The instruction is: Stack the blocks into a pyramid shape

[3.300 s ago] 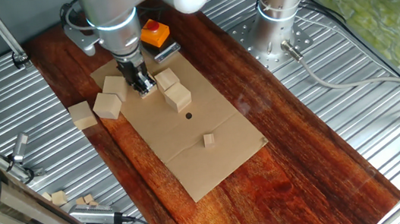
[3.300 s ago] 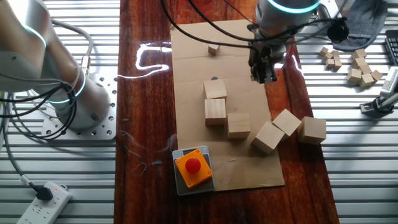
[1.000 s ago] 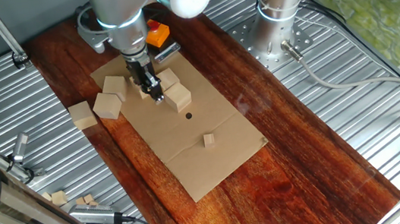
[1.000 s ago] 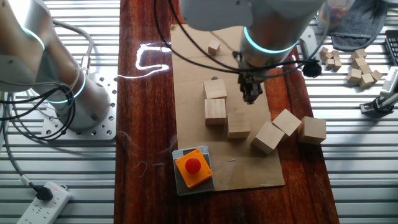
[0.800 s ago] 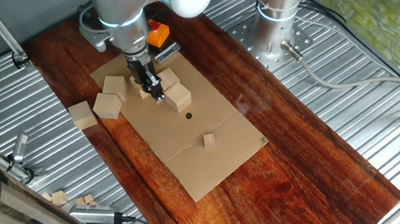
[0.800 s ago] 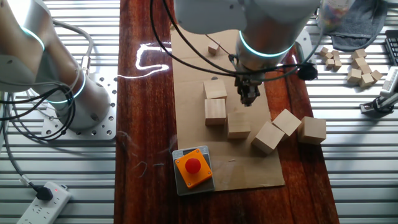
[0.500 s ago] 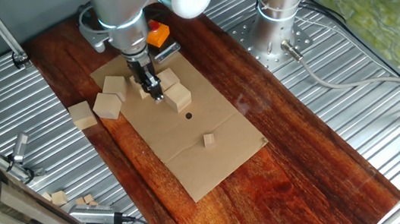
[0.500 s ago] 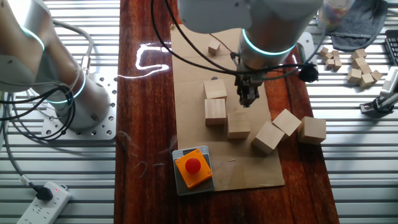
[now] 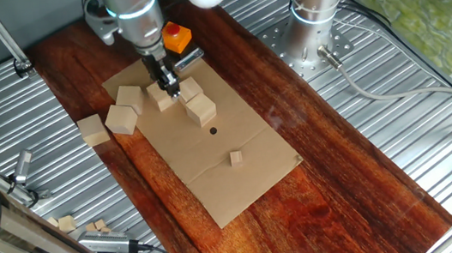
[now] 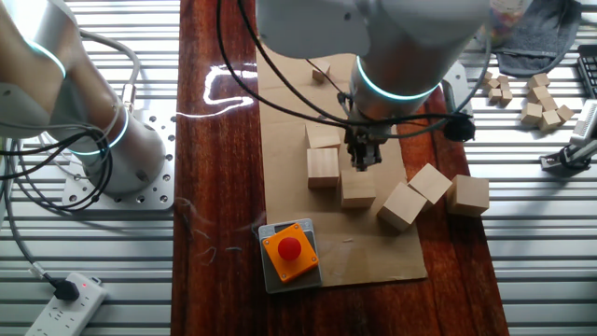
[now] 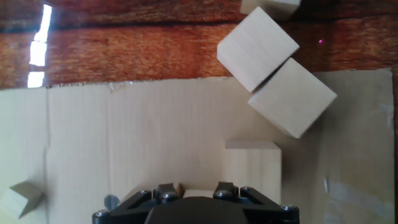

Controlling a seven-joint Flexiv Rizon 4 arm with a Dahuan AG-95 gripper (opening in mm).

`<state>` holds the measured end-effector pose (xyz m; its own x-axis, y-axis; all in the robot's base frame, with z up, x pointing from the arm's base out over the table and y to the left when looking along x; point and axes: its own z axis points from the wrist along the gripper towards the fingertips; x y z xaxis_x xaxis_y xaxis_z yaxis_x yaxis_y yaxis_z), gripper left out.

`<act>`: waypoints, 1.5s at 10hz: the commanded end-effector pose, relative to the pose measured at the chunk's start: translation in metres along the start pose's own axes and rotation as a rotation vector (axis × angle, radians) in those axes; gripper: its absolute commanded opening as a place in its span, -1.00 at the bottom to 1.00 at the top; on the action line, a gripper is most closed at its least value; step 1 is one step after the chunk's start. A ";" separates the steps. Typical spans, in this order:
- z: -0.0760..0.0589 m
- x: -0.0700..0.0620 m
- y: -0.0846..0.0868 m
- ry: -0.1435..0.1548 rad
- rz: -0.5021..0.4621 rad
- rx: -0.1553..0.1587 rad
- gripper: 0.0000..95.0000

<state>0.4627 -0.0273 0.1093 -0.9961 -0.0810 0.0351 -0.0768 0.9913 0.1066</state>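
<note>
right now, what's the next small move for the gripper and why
Probably slide the gripper sideways until it centres over the nearest block. In the hand view that block sits to the right of the gripper's centre, so lowering here would likely miss it. Nothing is stacked yet, and the gripper seems to carry nothing.

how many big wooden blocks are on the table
6 blocks: three clustered on the cardboard by the hand, two touching at its edge, one beyond.

dark wood tabletop (image 9: 316, 158), ribbed metal surround (image 9: 420, 154)
</note>
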 end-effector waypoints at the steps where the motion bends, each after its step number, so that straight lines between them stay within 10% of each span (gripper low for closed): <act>1: 0.003 -0.005 0.004 -0.002 -0.007 0.011 -0.20; 10: 0.007 -0.013 0.016 -0.015 0.017 0.054 -0.20; 11: 0.007 -0.013 0.016 -0.013 0.034 0.075 -0.60; 15: 0.007 -0.013 0.016 -0.029 0.038 0.082 -0.60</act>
<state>0.4745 -0.0097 0.1027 -0.9992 -0.0402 0.0060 -0.0400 0.9989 0.0252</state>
